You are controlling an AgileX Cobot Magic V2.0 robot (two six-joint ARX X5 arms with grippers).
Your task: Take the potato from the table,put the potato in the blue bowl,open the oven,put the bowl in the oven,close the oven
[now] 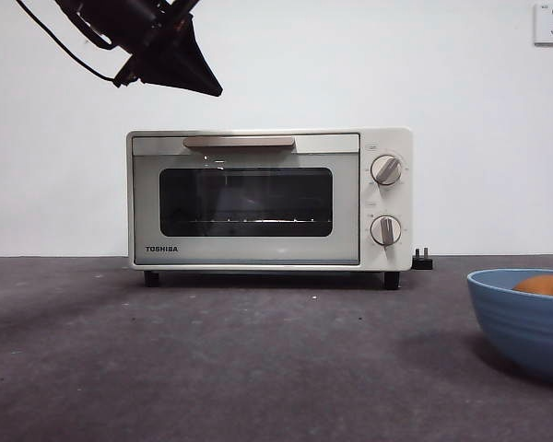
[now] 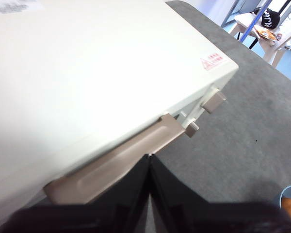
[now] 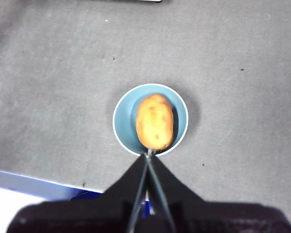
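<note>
Dark grey, faintly mottled worktop [image 1: 212, 368] carries everything; nearest, at its right edge, sits the wide matte blue bowl [image 1: 525, 318] with the smooth orange-tan potato [image 3: 155, 121] already inside, so that step looks done. High above it the right pincer [image 3: 148, 154] hangs with jaws pressed together, empty. Farther back stands the cream-white oven [image 1: 269, 198], door closed; the left pincer [image 2: 149, 158], jaws together, hovers over its beige bar handle [image 2: 116, 162], probably to pull it down.
</note>
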